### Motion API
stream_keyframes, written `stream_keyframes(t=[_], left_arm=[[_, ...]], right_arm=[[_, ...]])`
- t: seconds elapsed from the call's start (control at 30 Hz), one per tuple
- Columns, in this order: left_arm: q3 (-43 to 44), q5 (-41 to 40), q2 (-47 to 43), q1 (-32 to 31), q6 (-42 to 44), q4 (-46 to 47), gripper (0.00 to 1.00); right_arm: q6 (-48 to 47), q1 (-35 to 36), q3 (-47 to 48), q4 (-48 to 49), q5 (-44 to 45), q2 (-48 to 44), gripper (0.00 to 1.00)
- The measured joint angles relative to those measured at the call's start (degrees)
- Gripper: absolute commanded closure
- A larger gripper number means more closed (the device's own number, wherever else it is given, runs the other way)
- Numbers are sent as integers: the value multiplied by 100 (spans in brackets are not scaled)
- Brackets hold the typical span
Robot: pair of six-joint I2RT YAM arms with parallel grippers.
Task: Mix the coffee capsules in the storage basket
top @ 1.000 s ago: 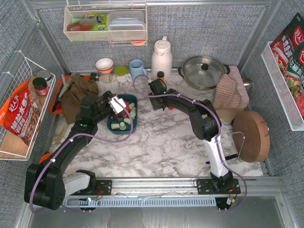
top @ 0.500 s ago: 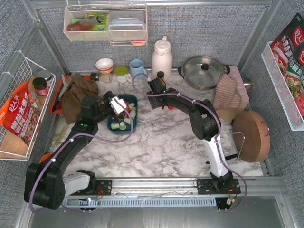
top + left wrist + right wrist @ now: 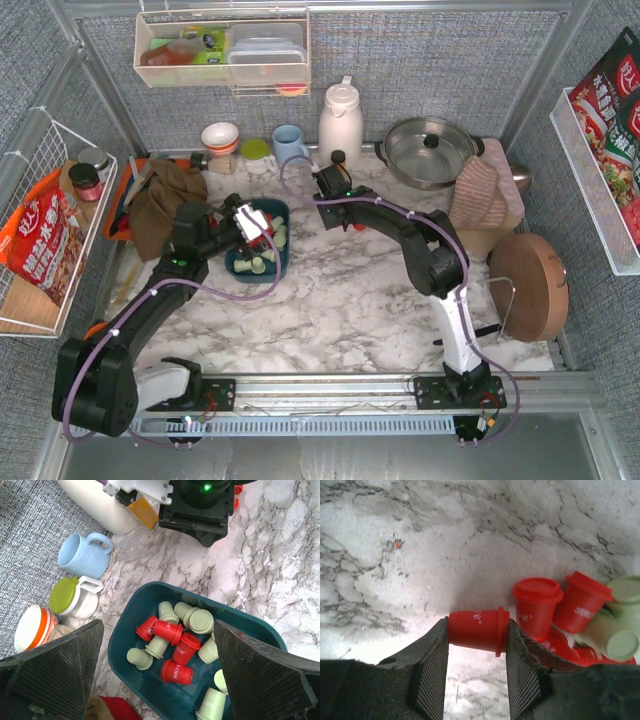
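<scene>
Right gripper [image 3: 477,630] apparently pinches a red coffee capsule [image 3: 472,628]; left gripper [image 3: 157,626] gapes empty above storage basket [image 3: 120,652].
Probably light, slick, crushable: hold its sides gently.

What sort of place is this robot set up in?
Probably a mock kitchen counter inside a test enclosure: a marble-look table, a lidded steel pot, a white thermos jug and a blue mug.
</scene>
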Motion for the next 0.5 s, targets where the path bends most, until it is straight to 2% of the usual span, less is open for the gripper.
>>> stream_keyframes(t=[0.2, 0.33, 0.5], left_arm=[[-55, 197, 136, -74, -201, 299, 1], [-271, 468, 328, -232, -461, 813, 1], [-774, 542, 516, -787, -664, 1703, 1]], right_arm=[[170, 0, -793, 203, -286, -979, 64], [387, 0, -2020, 776, -848, -2208, 64], [922, 0, -3462, 1805, -1845, -3458, 64]])
